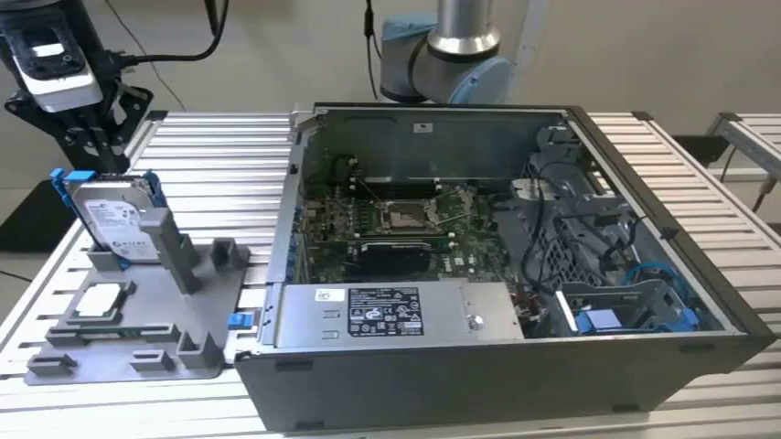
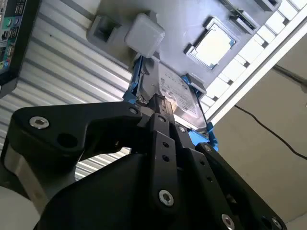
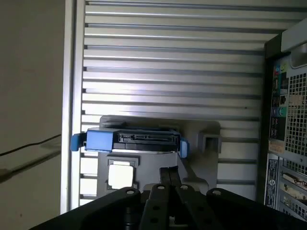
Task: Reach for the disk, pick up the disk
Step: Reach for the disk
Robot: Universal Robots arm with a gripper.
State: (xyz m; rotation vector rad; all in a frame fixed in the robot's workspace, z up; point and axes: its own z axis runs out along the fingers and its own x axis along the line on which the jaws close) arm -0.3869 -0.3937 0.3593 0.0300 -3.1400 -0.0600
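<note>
— Where does the disk sit?

— The disk (image 1: pixel 116 219) stands upright on edge in a slot of a matte grey fixture (image 1: pixel 201 306). It is at the exterior view's left of the open computer case (image 1: pixel 488 384). It is a flat slab of silver metal with a white label on its face and blue rails (image 1: pixel 64 186) along its edges.

— And the gripper?

— The gripper (image 1: pixel 101 151), black and angular, hangs just above the disk's top edge. It is closed, but I cannot tell whether it touches the disk.

— What do the wrist cameras add?

— The first wrist view looks past the gripper (image 3: pixel 168 175) at the disk (image 3: pixel 144 140) edge-on. It appears as a thin dark strip with a connector row between glossy blue rail ends. The second wrist view sets the gripper (image 2: pixel 158 108) against the disk's label side (image 2: pixel 180 93). A square silver chip (image 2: pixel 211 43) lies flat in a recess of the fixture beyond it.

— And the exterior view?

— It takes in the ribbed aluminium table (image 1: pixel 219 174) and the green motherboard (image 1: pixel 403 219) inside the case. A silver power supply (image 1: pixel 390 313) sits near the case's front wall.
</note>
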